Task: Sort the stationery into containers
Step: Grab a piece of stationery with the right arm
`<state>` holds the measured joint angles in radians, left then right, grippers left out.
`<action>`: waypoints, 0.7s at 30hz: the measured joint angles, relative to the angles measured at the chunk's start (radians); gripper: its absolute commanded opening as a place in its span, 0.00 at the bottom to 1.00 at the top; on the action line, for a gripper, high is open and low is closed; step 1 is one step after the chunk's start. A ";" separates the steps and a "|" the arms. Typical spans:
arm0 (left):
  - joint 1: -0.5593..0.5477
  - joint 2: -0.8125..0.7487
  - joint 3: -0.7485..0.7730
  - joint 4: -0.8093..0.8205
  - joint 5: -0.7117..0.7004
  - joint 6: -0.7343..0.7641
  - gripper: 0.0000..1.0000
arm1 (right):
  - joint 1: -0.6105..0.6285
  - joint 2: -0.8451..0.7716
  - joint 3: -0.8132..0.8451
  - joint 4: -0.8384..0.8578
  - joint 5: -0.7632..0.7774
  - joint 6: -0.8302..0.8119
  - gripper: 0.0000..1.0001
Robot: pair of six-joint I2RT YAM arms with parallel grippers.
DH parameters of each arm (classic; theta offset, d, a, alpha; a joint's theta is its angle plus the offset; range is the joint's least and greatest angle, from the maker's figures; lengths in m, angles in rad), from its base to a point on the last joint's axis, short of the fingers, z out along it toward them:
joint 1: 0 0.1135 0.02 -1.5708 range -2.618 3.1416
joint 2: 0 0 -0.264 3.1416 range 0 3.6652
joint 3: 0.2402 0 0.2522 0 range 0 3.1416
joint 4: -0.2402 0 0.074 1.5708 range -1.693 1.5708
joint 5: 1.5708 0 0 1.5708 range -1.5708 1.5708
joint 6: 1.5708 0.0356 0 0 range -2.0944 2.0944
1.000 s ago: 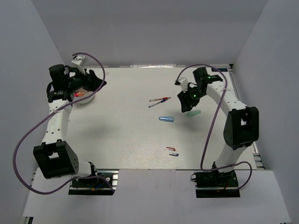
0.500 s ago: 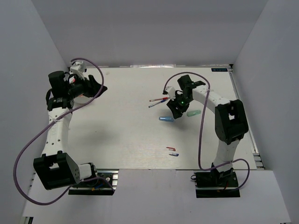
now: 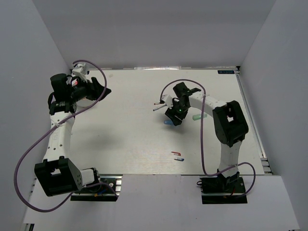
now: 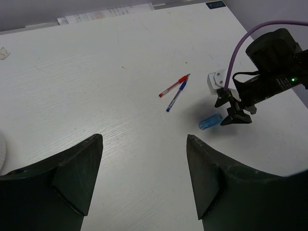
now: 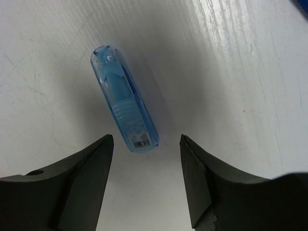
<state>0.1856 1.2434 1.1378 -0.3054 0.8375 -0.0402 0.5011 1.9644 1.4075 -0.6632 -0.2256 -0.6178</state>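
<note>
A translucent blue marker lies on the white table just ahead of my right gripper. That gripper is open and low over the marker's near end, touching nothing. From above, the right gripper covers one end of the blue marker. A mint marker lies to its right. A red pen and a blue pen lie side by side further back. My left gripper hangs open and empty at the far left. Only the rim of the white bowl shows.
Two small pieces, one red and one blue, lie near the table's front edge. White walls enclose the table on three sides. The purple cables loop beside both arms.
My right arm swung left from beside the mint marker to over the blue marker, and its jaws widened. My left arm shifted slightly, then stayed still.
</note>
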 measured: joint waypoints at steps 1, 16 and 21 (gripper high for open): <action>0.000 0.000 0.000 0.000 0.000 -0.002 0.80 | 0.005 0.002 -0.003 0.007 0.005 -0.001 0.62; 0.000 -0.034 -0.048 0.059 -0.016 -0.034 0.79 | 0.067 -0.040 -0.108 0.118 0.066 -0.034 0.00; -0.002 -0.053 -0.100 0.113 0.008 -0.108 0.76 | 0.071 -0.092 -0.108 0.108 -0.009 0.043 0.00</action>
<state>0.1841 1.1904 1.0374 -0.1925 0.8452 -0.1486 0.5720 1.8729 1.2991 -0.5549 -0.2344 -0.5743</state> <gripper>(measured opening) 0.773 0.349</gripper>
